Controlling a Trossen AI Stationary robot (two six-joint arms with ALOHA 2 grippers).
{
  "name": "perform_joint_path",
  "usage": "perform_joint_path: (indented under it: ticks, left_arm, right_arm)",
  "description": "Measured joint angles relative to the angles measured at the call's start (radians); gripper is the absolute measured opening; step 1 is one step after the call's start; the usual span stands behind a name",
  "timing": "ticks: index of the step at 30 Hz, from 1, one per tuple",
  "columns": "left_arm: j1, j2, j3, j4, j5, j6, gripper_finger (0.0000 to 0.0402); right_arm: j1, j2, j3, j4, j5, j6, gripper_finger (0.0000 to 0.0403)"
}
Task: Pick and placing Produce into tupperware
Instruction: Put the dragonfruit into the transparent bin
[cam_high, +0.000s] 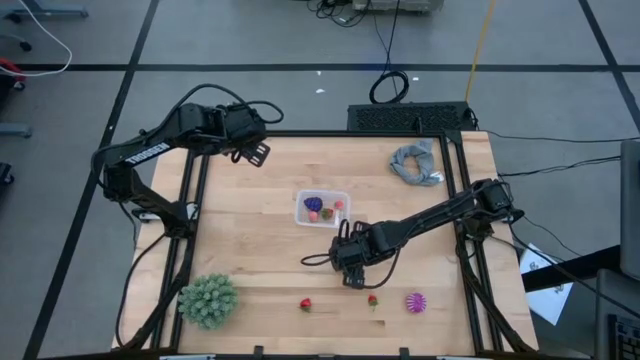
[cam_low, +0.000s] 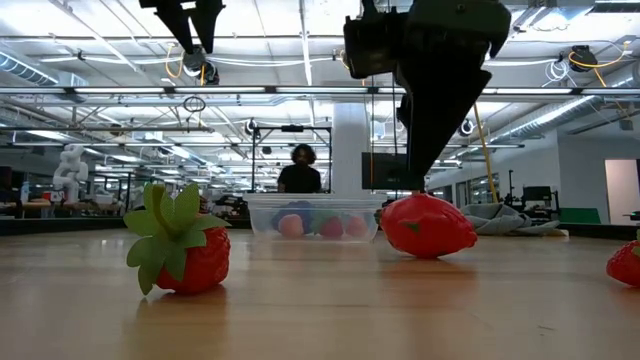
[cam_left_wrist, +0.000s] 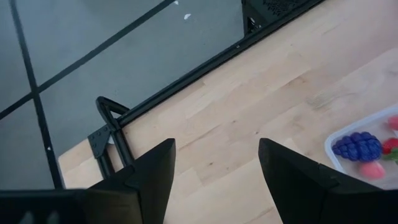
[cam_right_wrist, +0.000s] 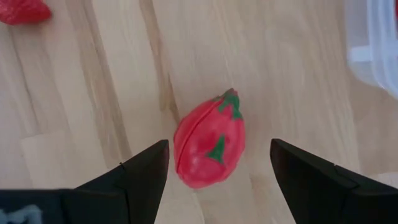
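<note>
The clear tupperware (cam_high: 321, 208) stands mid-table and holds purple, pink and red toy fruits (cam_left_wrist: 357, 147). My right gripper (cam_high: 352, 278) is open, pointing down just over a red toy fruit with green marks (cam_right_wrist: 210, 152). Both fingers are still above the fruit, which lies on the table (cam_low: 428, 225). Two red strawberries (cam_high: 305, 304) (cam_high: 372, 299) and a magenta spiky ball (cam_high: 415, 302) lie near the front edge. My left gripper (cam_high: 258, 152) is open and empty, raised at the far left of the table.
A large green spiky ball (cam_high: 208, 300) sits at the near left corner. A grey cloth (cam_high: 417, 163) lies at the far right. The tupperware's corner (cam_right_wrist: 373, 43) is close to my right gripper. A person (cam_low: 300, 170) stands in the room behind the table.
</note>
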Motion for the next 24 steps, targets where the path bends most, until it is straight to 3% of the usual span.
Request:
perform_joint_path:
  ticks: [24]
  left_arm:
    - [0.0, 0.0, 0.0, 0.0, -0.008, -0.003, 0.0237]
  right_arm:
    - [-0.04, 0.0, -0.133, 0.132, -0.046, -0.017, 0.027]
